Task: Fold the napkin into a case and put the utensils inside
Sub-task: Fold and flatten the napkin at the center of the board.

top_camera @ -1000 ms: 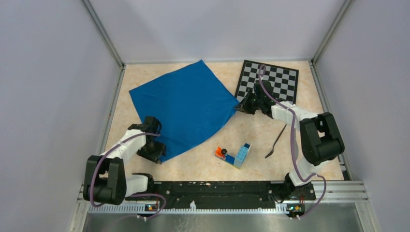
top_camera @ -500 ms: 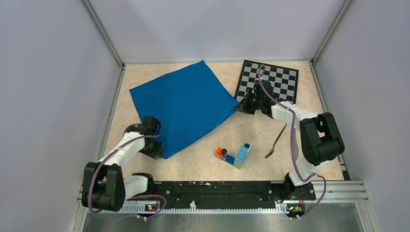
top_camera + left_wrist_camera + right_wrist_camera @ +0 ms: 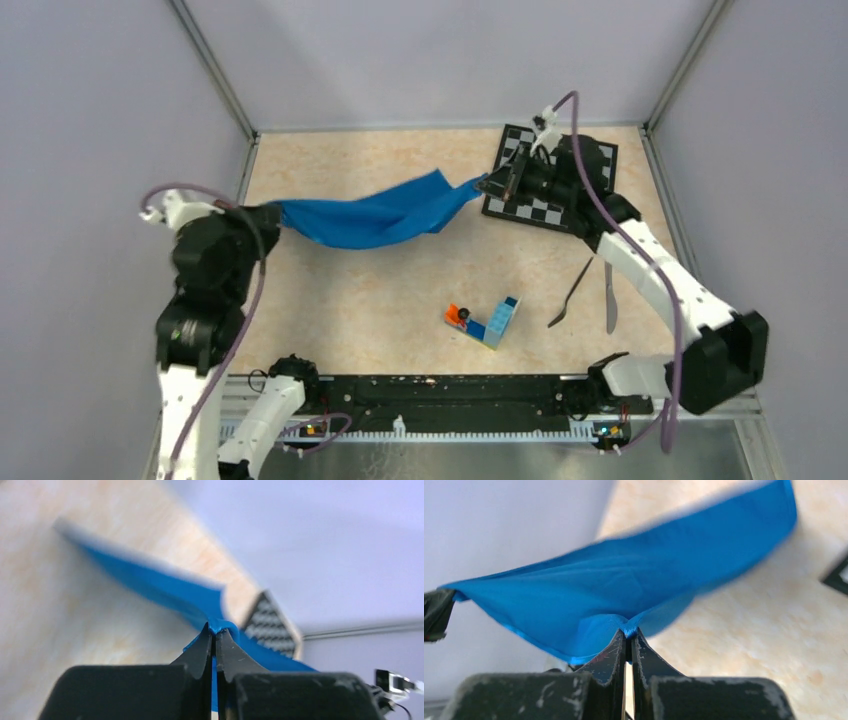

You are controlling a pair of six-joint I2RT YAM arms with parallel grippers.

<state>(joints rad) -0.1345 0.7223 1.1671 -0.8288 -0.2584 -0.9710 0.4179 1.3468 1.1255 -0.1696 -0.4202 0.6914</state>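
We see the bright blue, slightly shiny cloth napkin (image 3: 370, 215) raised off the pale marbled bench (image 3: 380, 290). It is drawn out as a sagging band between the two arms. From above it spans the far half of the bench, from about 9 o'clock to about 1 o'clock, and its middle droops lowest. We cannot tell whether that lowest fold touches the bench.

The left claw (image 3: 272, 212) is pinched together on the napkin's 9 o'clock end. In the left wrist view its two black fingertips meet, with a small roll of blue cloth squeezed between them. The right claw (image 3: 487, 186) is likewise clamped on the opposite end, at 1 o'clock. In the right wrist view a bunched corner sits between the closed tips and the rest of the cloth billows away from them.

The right arm reaches over the black-and-white chessboard (image 3: 530, 212), which lies flat in the 1 o'clock corner.

The slim dark grey metal fork (image 3: 570, 295) and the slim silver-grey metal knife (image 3: 609, 298) lie on the bench at about 4 o'clock. They are side by side without crossing, with the knife on the 3 o'clock side, and both lie well apart from the napkin.

At about 5 o'clock sits a small L-shaped toy-brick block (image 3: 492, 322) in blue tones, with an orange piece at its 9 o'clock end.
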